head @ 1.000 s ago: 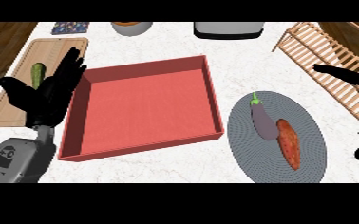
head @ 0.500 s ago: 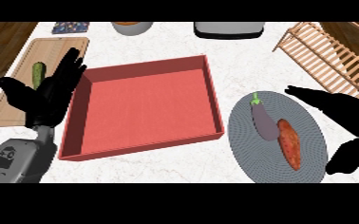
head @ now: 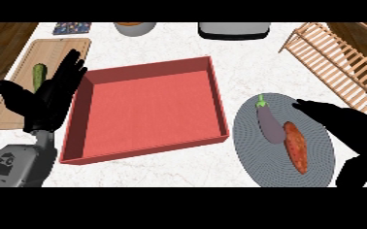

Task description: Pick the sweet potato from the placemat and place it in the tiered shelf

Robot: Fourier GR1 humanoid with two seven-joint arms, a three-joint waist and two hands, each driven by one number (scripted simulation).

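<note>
Right hand [head: 335,119] has advanced over the placemat [head: 251,162] at the desk's right edge — fingers spread, holding nothing. Sweet potato [head: 296,146] lies on the placemat just beside the eggplant [head: 269,122]. Step in hand: approach. Next: close on the sweet potato alone, then carry it to the shelf [head: 329,53] at the far right corner. Left hand [head: 54,97] rests open, left edge.

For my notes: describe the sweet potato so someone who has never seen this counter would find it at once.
Right of the big red tray lies a round grey placemat holding two vegetables side by side. The sweet potato is the orange, tapered one on the right, nearest the right hand. Its neighbour, the eggplant, is dull purple with a green stem.
</note>
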